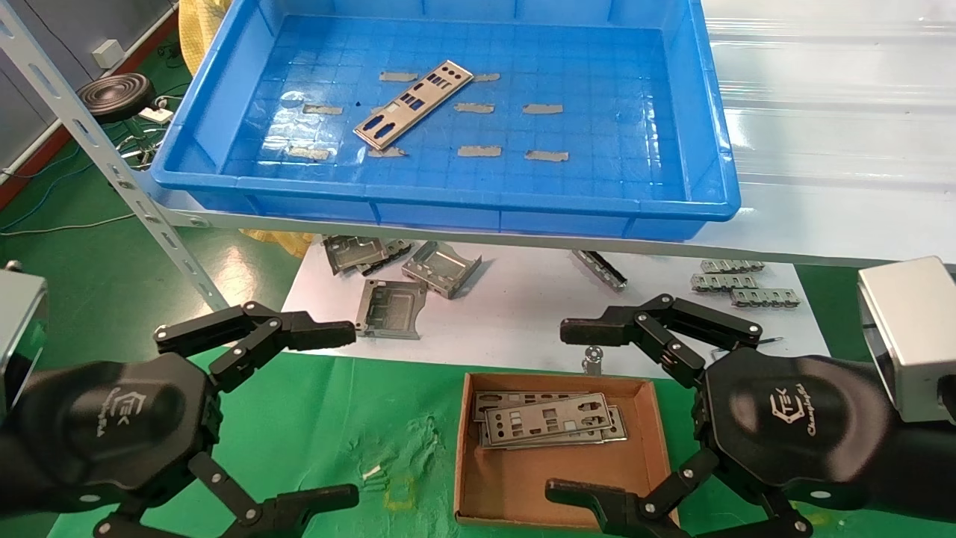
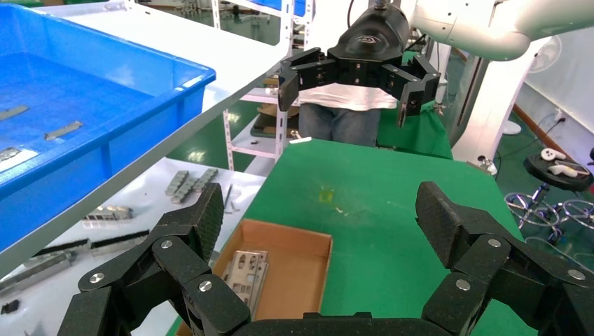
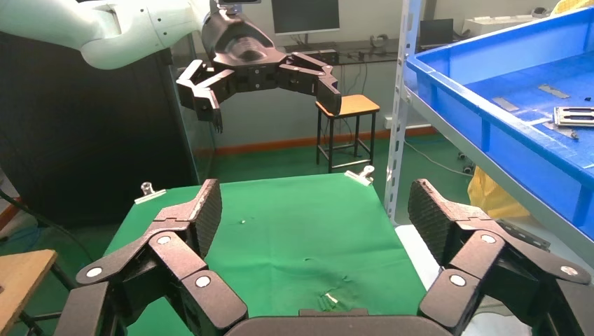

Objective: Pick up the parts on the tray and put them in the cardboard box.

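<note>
One silver-grey part (image 1: pixel 413 104) lies slantwise on the floor of the blue tray (image 1: pixel 478 213), left of its middle; the right wrist view catches this part (image 3: pixel 574 115) too. Up to three more parts (image 1: pixel 549 420) are stacked in the far half of the cardboard box (image 1: pixel 545 486), which sits on the green cloth. My left gripper (image 1: pixel 351 415) hangs open and empty to the left of the box. My right gripper (image 1: pixel 556 411) is open and empty, with its fingers spanning the box's right side. From the left wrist, the box (image 2: pixel 294 266) and its parts (image 2: pixel 245 269) show below that gripper (image 2: pixel 320 210).
Folded metal brackets (image 1: pixel 441 269) and small connector strips (image 1: pixel 732 284) lie on a white sheet under the tray's shelf. A perforated shelf upright (image 1: pixel 112 164) slants down on the left. Grey tape strips (image 1: pixel 478 151) dot the tray floor. Green cloth (image 1: pixel 373 418) covers the table.
</note>
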`<state>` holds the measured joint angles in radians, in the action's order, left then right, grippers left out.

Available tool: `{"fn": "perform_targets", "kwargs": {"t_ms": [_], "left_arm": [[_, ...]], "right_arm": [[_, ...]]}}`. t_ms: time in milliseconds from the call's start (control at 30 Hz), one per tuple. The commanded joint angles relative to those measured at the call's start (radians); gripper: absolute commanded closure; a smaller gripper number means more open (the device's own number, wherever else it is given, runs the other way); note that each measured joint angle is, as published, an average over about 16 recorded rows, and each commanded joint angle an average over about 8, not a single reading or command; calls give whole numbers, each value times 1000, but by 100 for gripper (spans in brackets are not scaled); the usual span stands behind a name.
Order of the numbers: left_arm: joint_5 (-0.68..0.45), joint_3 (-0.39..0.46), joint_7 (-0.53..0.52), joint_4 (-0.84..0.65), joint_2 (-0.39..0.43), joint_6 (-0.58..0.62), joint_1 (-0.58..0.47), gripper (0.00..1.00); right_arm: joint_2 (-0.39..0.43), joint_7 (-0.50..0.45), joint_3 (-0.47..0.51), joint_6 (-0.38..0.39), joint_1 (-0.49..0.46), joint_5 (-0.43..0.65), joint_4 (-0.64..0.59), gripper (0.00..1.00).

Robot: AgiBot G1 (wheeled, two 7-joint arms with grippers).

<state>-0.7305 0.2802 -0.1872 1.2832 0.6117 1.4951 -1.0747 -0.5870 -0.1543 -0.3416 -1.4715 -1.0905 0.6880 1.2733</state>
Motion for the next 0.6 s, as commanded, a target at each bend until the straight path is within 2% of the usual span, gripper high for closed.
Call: {"fn": "perform_targets", "kwargs": {"t_ms": [33,600], "left_arm": [[0,0,0,0,0,0,0,0],[0,0,0,0,0,0,0,0]], "right_arm": [[0,0,0,0,0,0,0,100],[0,0,0,0,0,0,0,100]]}}
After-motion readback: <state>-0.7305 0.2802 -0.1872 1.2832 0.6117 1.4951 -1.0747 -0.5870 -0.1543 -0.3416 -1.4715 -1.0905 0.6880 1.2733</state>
